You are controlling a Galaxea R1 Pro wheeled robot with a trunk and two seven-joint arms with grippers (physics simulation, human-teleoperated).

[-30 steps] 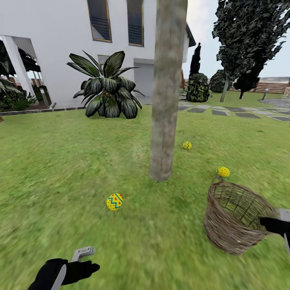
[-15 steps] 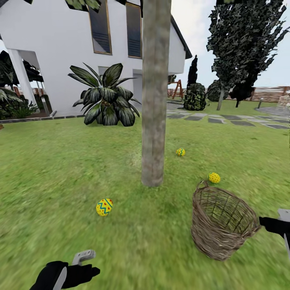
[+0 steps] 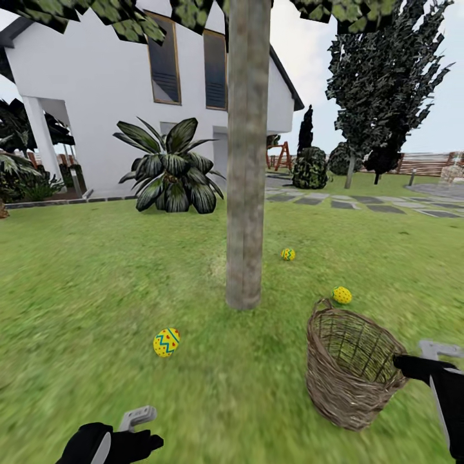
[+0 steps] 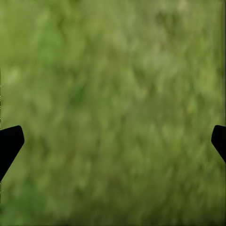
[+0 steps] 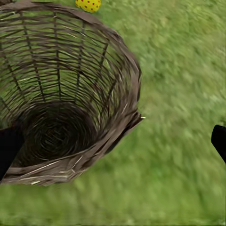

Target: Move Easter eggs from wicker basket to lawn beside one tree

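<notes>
My right gripper sat at the lower right of the head view, its jaws spread wide in the wrist view, one dark fingertip in front of the wall of the basket and the other over bare grass; whether it touched the wicker I could not tell. The basket stood tilted on the lawn, and its woven bottom was bare. My left gripper hung at the lower left, jaws wide apart over blurred grass, holding nothing.

One egg lay just beyond the basket's far rim. A second egg lay farther back, right of the tree trunk. The third egg lay left of the trunk's foot, lower in the frame. Behind stood a spiky-leaved plant and a white house in the upper left.
</notes>
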